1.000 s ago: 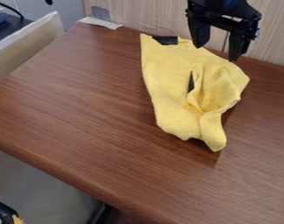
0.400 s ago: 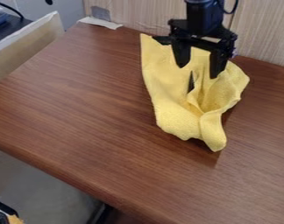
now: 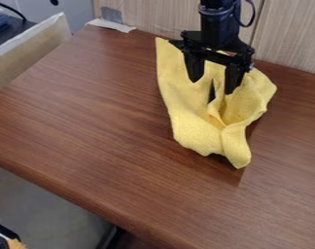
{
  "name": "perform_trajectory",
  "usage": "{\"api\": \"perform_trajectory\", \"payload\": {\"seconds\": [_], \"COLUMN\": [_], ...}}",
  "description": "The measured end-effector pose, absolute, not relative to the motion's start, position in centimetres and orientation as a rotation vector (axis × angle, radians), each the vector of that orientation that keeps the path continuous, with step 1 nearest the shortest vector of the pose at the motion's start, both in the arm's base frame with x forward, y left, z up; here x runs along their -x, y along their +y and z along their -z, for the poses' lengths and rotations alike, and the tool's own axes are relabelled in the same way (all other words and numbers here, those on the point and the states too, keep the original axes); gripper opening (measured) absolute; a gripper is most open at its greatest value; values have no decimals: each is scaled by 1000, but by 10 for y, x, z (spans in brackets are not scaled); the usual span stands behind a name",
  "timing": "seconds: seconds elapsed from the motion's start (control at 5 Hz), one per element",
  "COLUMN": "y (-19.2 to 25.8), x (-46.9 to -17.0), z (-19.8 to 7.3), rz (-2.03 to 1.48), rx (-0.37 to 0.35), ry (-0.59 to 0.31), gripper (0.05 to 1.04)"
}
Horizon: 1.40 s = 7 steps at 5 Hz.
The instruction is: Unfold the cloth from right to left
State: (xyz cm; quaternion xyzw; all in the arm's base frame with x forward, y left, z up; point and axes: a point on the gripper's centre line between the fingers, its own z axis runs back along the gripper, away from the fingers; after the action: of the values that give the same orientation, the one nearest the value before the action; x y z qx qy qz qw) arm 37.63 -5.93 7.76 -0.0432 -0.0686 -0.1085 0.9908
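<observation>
One yellow cloth, bunched and creased, on the table toward the back, right of the middle in my view; one narrow fold end points to the near edge. One gripper over the cloth's upper part, two fingers pointing down, spread wide with cloth visible between them; I cannot tell whether the tips touch it. One brown wooden table beneath. One pale strip at its far left corner.

Matte black arm, looped black cable, tapered jaws.
</observation>
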Motion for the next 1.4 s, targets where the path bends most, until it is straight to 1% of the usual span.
{"api": "perform_trajectory", "payload": {"seconds": [0.2, 0.4, 0.6, 0.8, 1.0, 1.2, 1.4], "y": [-65, -63, -63, -63, -63, -63, -61], "x": [-378, -376, -376, -376, -375, -375, -373], "z": [-74, -61, -62, -61, -61, -61, -70], "rz": [222, 215, 218, 210, 212, 211, 211], "rx": [75, 65, 62, 54, 52, 45, 37], "ry": [-144, -108, -106, -103, -100, -100, -117], "gripper": [949, 803, 502, 249, 96, 66, 64]}}
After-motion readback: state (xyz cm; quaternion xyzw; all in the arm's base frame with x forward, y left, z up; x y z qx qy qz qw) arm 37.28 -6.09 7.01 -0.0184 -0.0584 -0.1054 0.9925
